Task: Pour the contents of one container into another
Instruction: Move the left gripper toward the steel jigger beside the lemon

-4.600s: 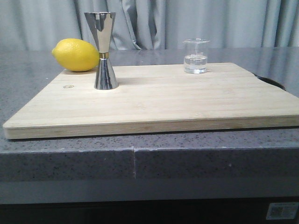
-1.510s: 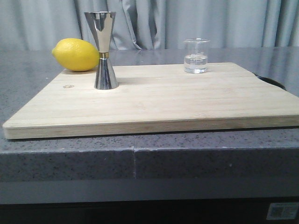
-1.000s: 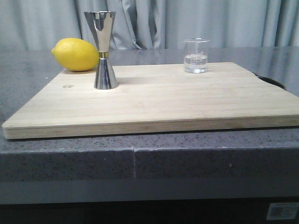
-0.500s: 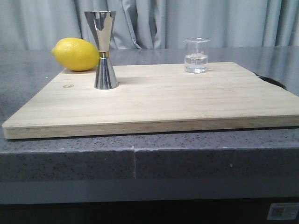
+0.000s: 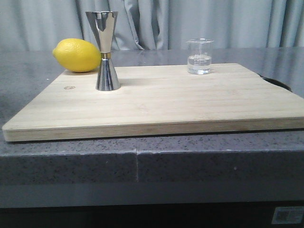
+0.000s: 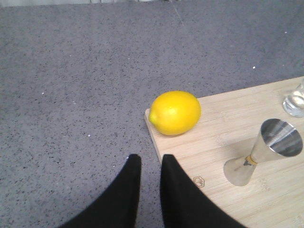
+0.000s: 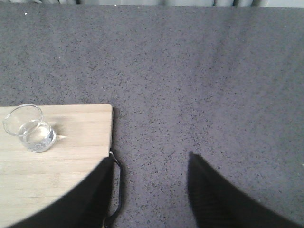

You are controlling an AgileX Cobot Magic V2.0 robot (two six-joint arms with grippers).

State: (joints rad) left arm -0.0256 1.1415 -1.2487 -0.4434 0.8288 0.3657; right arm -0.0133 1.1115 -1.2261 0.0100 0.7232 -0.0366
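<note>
Beaker (image 5: 199, 56) with a little clear liquid stands upright near the board's (image 5: 156, 107) far right corner, well apart from the steel jigger (image 5: 105, 51), which stands upright just beside the lemon (image 5: 77, 55) at the far left. Left gripper (image 6: 150, 161) hangs over the counter (image 6: 71, 71) beside the board's edge, fingers nearly together — right gripper (image 7: 151, 160) has its fingers wide apart, holding nothing.
</note>
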